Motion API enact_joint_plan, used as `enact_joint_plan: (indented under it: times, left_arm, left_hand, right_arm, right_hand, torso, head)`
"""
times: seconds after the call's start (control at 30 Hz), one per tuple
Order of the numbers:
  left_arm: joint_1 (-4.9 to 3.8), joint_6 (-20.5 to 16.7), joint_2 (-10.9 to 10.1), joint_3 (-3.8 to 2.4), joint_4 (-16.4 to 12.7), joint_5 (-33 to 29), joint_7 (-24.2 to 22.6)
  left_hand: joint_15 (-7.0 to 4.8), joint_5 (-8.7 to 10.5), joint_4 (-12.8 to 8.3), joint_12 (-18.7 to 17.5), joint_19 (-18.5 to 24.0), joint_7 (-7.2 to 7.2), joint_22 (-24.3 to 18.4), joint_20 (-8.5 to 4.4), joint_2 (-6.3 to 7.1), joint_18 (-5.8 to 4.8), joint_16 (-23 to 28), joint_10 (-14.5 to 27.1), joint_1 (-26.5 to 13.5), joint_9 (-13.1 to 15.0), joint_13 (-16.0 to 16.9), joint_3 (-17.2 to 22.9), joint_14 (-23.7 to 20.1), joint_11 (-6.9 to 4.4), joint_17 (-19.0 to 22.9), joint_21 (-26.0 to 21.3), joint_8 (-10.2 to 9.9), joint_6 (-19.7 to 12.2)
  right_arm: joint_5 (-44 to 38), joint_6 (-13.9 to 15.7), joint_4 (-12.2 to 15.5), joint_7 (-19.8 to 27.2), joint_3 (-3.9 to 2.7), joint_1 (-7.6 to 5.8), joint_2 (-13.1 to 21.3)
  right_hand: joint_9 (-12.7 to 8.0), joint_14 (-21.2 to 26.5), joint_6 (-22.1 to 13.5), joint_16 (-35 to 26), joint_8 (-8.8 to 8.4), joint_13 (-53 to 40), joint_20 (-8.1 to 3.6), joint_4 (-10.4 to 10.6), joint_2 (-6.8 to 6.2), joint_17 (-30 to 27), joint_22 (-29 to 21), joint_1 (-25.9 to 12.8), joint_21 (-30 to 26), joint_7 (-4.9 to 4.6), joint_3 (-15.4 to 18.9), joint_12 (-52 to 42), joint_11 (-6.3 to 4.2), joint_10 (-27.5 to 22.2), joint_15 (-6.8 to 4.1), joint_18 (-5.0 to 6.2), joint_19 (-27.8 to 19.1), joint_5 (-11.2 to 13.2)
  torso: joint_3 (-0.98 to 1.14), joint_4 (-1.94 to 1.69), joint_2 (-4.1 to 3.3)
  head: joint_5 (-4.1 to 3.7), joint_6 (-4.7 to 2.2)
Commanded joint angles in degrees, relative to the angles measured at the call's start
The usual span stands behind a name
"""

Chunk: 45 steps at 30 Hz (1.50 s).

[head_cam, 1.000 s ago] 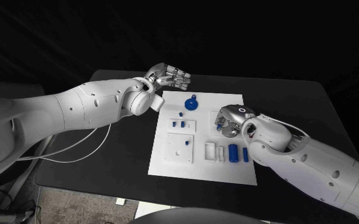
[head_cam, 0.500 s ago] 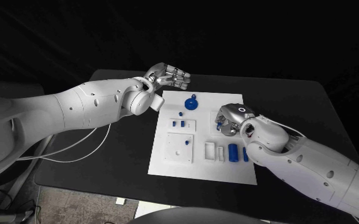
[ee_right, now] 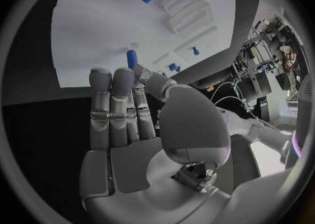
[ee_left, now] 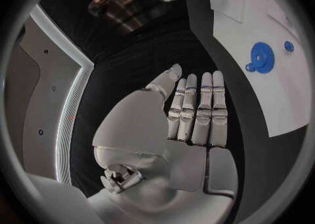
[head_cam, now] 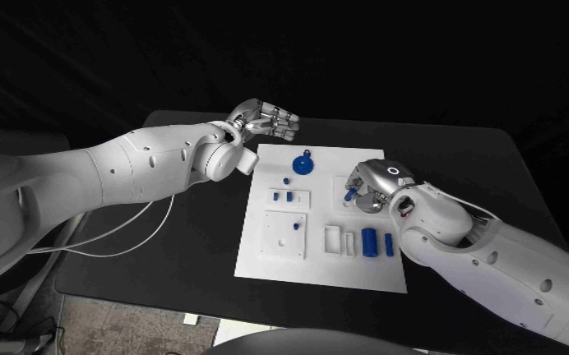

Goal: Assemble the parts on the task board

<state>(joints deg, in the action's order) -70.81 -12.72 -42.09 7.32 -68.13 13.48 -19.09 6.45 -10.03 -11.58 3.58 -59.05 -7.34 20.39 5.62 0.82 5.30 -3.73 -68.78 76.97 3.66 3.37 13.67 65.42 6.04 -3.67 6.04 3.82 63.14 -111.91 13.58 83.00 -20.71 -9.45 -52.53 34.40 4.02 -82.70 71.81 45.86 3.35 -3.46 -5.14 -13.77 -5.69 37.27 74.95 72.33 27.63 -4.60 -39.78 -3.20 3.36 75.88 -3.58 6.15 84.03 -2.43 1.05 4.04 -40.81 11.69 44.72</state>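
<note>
The white task board (head_cam: 267, 256) lies in the middle of the black table. On it are a blue gear (head_cam: 303, 163), small blue pegs (head_cam: 276, 196) in a white block, and two blue cylinders (head_cam: 370, 242) near the right edge. My right hand (head_cam: 377, 182) hovers over the board's right side and pinches a small blue peg (head_cam: 350, 195) between thumb and finger; the peg (ee_right: 132, 58) sticks out past the fingertips above the board (ee_right: 98, 29). My left hand (head_cam: 267, 121) is raised beyond the board's far left corner, fingers straight, thumb apart, holding nothing. The gear (ee_left: 262, 57) lies beside it.
White blocks with slots (head_cam: 286, 234) sit on the board's near half. A white cable (head_cam: 118, 240) runs over the table at the left. Bare black table (head_cam: 451, 149) surrounds the board.
My right hand has shifted slightly up and to the right with the blue peg. The left arm has not moved.
</note>
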Motion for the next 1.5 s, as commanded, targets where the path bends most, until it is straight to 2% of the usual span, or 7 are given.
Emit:
enact_joint_plan:
  times: [0.03,0.2,0.47,0.63,1.03,1.23,1.5]
  left_arm:
    - [-0.08,0.4,0.1,-0.05,0.1,0.1,-0.6]
    - [-0.08,0.4,0.2,-0.06,0.5,0.1,-0.6]
    - [-0.07,0.3,0.4,-0.06,0.8,0.0,-0.7]
    - [-0.07,0.3,0.6,-0.06,0.9,0.0,-0.7]
    - [-0.07,0.4,1.1,-0.06,0.8,-0.1,-0.7]
    - [-0.07,0.4,1.2,-0.06,0.6,-0.1,-0.7]
    - [-0.06,0.5,1.2,-0.06,0.3,-0.1,-0.7]
  left_hand:
    - [0.37,-0.23,0.0,-0.2,0.2,-0.05,0.1,0.05,-0.26,0.10,0.3,0.3,0.2,0.1,-0.1,-0.2,-0.2,0.03,0.1,0.2,-0.2,-0.4]
    - [0.37,-0.23,0.0,-0.2,0.2,-0.05,0.1,0.05,-0.26,0.10,0.3,0.3,0.2,0.1,-0.1,-0.2,-0.2,0.03,0.1,0.2,-0.2,-0.4]
    - [0.37,-0.23,0.0,-0.2,0.2,-0.05,0.1,0.05,-0.26,0.10,0.3,0.3,0.2,0.1,-0.1,-0.2,-0.2,0.03,0.1,0.2,-0.2,-0.4]
    - [0.37,-0.23,0.0,-0.2,0.2,-0.05,0.1,0.05,-0.26,0.10,0.3,0.3,0.2,0.1,-0.1,-0.2,-0.2,0.03,0.1,0.2,-0.2,-0.4]
    - [0.39,-0.30,0.1,-0.2,0.2,-0.04,0.1,0.09,-0.26,0.16,0.3,0.4,0.2,0.1,-0.1,0.0,-0.2,0.05,0.1,0.2,-0.2,-0.4]
    - [0.39,-0.30,0.1,-0.2,0.2,-0.04,0.1,0.09,-0.26,0.16,0.3,0.4,0.2,0.1,-0.1,0.0,-0.2,0.05,0.1,0.2,-0.2,-0.4]
    - [0.39,-0.30,0.1,-0.2,0.2,-0.04,0.1,0.09,-0.26,0.16,0.3,0.4,0.2,0.1,-0.1,0.0,-0.2,0.05,0.1,0.2,-0.2,-0.4]
  right_arm:
    - [-1.3,1.8,1.8,-0.6,-0.75,-0.02,0.6]
    - [-0.6,2.7,5.5,-0.4,-2.57,-0.02,1.7]
    - [0.3,2.7,8.0,0.7,-3.00,0.34,0.9]
    - [-0.1,2.3,8.7,1.4,-1.53,0.63,-0.9]
    - [-2.4,2.2,7.7,3.1,4.66,1.20,-6.0]
    - [-2.8,2.4,7.3,3.7,6.16,1.94,-7.5]
    - [-3.3,2.4,6.0,4.2,7.26,2.65,-9.2]
  right_hand:
    - [-0.1,-0.1,0.3,-0.3,0.33,-0.1,-0.26,0.1,-0.22,0.1,0.5,-0.2,0.2,-0.03,-0.3,-0.2,-1.99,2.2,-0.41,-0.10,2.3,-0.3]
    - [-0.1,-0.2,0.4,-0.4,0.33,-0.1,-0.30,0.4,-0.33,0.1,0.7,-0.1,0.2,0.02,-0.2,-0.2,-2.06,2.3,-0.46,-0.15,2.3,-0.3]
    - [0.0,-0.2,0.6,-0.4,0.33,-0.1,-0.35,0.6,-0.36,0.1,0.9,-0.1,0.4,0.06,-0.1,-0.2,-2.12,2.5,-0.49,-0.15,2.3,-0.3]
    - [0.0,-0.2,0.6,-0.4,0.32,-0.1,-0.35,0.7,-0.31,0.2,1.0,0.0,0.4,0.06,0.1,-0.2,-2.12,2.5,-0.49,-0.15,2.3,-0.3]
    - [0.0,-0.2,0.6,-0.5,0.33,-0.1,-0.35,0.6,-0.26,0.2,1.2,0.1,0.1,0.06,0.2,-0.2,-2.12,2.5,-0.50,-0.09,2.4,-0.3]
    - [0.0,-0.2,0.6,-0.6,0.33,-0.1,-0.35,0.5,-0.22,0.2,1.3,0.0,0.1,0.06,0.2,-0.2,-2.12,2.5,-0.50,-0.06,2.4,-0.3]
    - [0.0,-0.3,0.6,-0.6,0.32,-0.1,-0.36,0.4,-0.15,0.2,1.4,0.0,0.1,0.07,0.2,-0.2,-2.13,2.6,-0.50,0.02,2.4,-0.3]
  torso:
    - [-0.01,0.06,0.03]
    - [-0.01,0.02,0.03]
    - [-0.08,-0.02,-0.07]
    - [-0.05,-0.15,-0.12]
    - [-0.20,-0.20,-0.14]
    - [-0.09,-0.14,-0.12]
    - [0.02,-0.13,-0.10]
  head:
    - [0.03,-0.04]
    - [0.05,-0.16]
    - [0.52,-0.10]
    - [0.88,-0.02]
    - [1.64,0.01]
    - [1.89,0.16]
    - [2.12,0.08]
